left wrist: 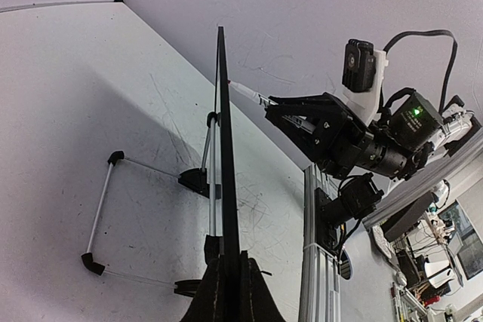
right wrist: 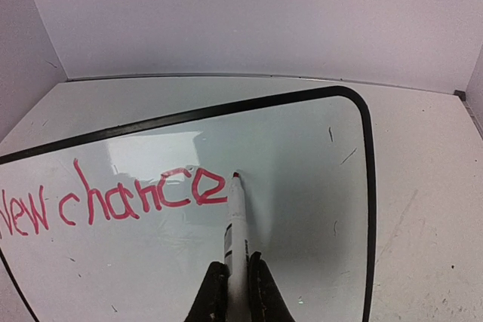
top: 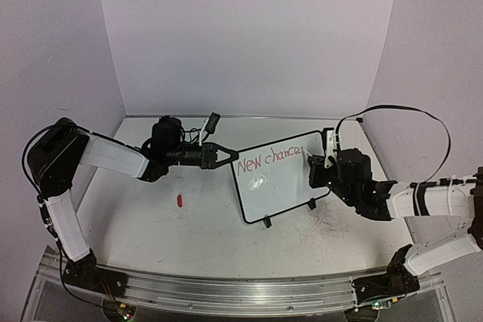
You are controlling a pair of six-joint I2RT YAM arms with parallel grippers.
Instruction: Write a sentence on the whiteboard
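Red at its tip and white along its barrel, the marker (right wrist: 237,220) is pinched between the right gripper's (right wrist: 238,280) two black fingers (right wrist: 217,295), which stand narrow and close on its lower end. The tip touches the whiteboard (right wrist: 302,186) just right of the last "e" of the red writing (right wrist: 113,205), which reads "New chance" and slopes across the upper part of the board.

The left gripper (top: 224,154) is clamped on the board's left edge near the upper corner. In the left wrist view the board shows edge-on as a thin black line rising from between that gripper's dark fingers, and the marker meets its face from the right. On the other side of the board a thin wire stand (left wrist: 102,209) with black ends rests on the table (top: 151,231).

From above, the board sits mid-table between the two arms, turned at a slant, with its two black feet (top: 266,222) along the lower edge on the tabletop. A faint grey smudge (top: 258,182) lies below the writing. A small red object (top: 179,200) lies on the table left of the board and apart from it, nearer than the left arm's wrist.
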